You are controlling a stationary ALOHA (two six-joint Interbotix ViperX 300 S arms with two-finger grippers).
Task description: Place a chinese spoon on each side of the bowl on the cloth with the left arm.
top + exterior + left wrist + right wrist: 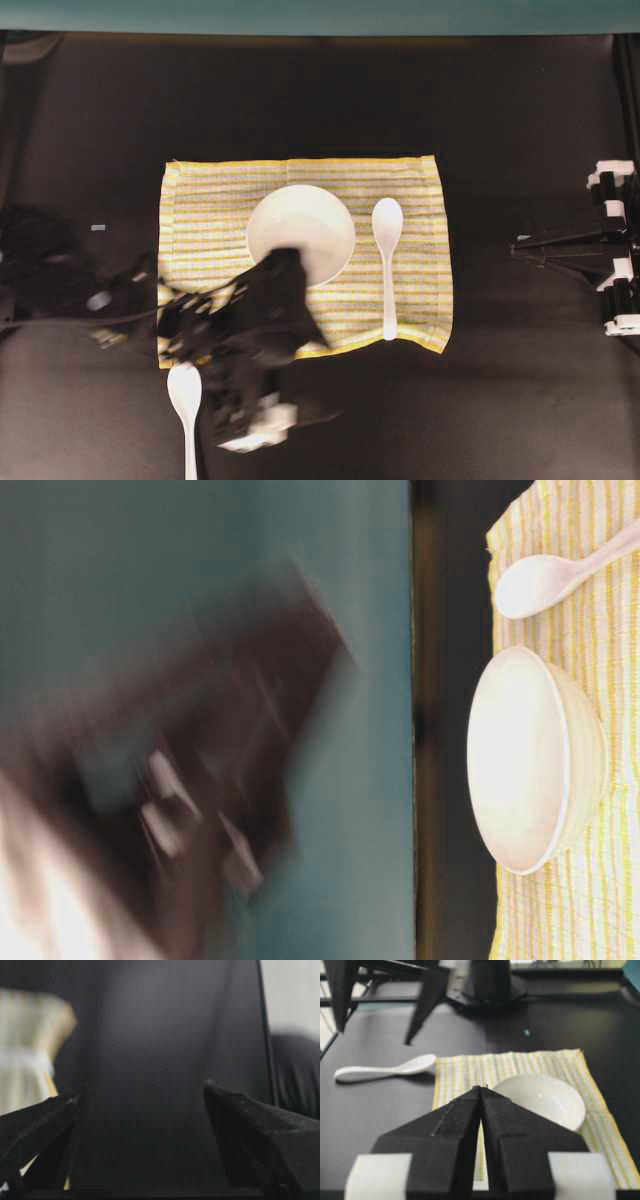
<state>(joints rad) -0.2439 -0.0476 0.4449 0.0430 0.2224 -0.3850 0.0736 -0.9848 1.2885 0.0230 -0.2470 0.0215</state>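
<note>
Off the middle of the cloth's (410, 262) near edge the left gripper (145, 1092) moves with jaws wide and empty — one chinese spoon (386, 262) lies on the cloth just right of the bowl (300, 232), the other spoon (186, 405) on the bare table (500, 400) — while the right gripper (483, 1090) rests pinched closed.

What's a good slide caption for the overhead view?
One white spoon lies on the striped cloth right of the bowl; the second spoon waits off the cloth beside the left arm's open tool.
</note>
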